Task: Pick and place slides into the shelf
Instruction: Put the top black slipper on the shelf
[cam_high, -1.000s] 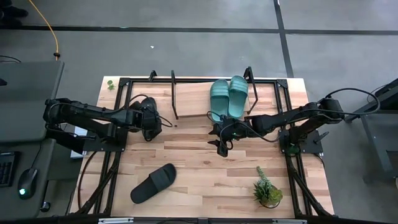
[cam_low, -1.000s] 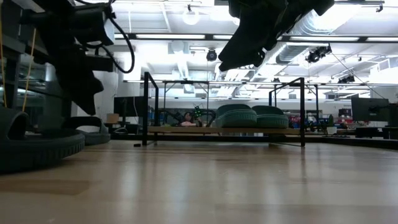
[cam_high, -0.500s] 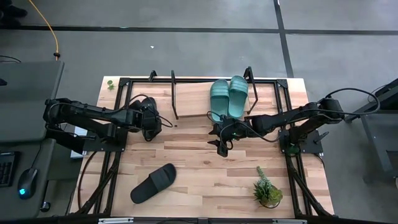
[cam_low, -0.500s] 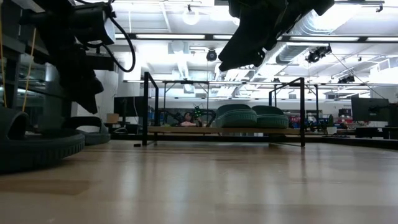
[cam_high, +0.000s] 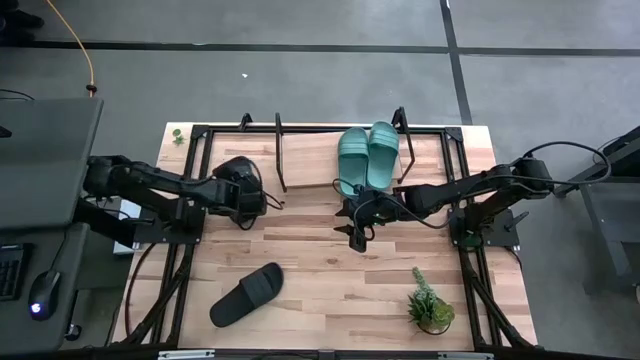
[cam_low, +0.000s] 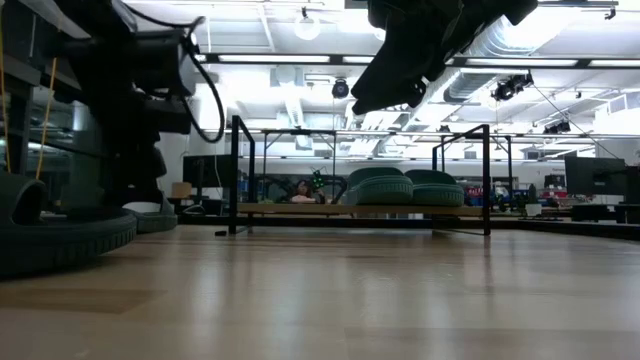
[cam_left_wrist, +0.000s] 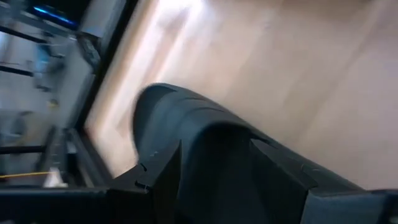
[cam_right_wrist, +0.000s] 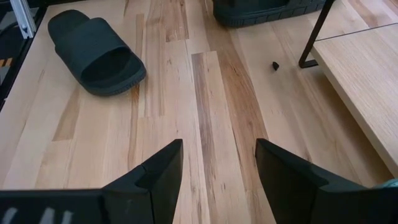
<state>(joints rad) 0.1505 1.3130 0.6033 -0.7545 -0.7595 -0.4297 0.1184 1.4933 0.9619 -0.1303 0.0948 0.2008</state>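
Worktop (cam_high: 330, 270): light wooden planks carrying everything below.
Shelf (cam_high: 310, 160): light board in a black tube frame at the far edge of the worktop; in the low view its posts stand upright with the board just above the worktop.
Teal slides (cam_high: 366, 157): two side by side on the right part of the shelf, touching each other, toes toward the far edge.
Black slide on the worktop (cam_high: 247, 294): lies alone at the near left, angled, well apart from the shelf; the right wrist view shows it strap-up (cam_right_wrist: 96, 53).
Black slide at the left gripper (cam_left_wrist: 211, 155): the left wrist view shows the gripper's two fingers apart at it, not yet pinching it; in the high view it sits at the shelf's left end.
Left gripper (cam_high: 238, 190): near the left post of the shelf, part open at that black slide.
Right gripper (cam_high: 357, 222): hangs over bare worktop just in front of the teal slides, fingers spread, holding nothing.
Potted plant (cam_high: 430, 306): small, green, near right corner.
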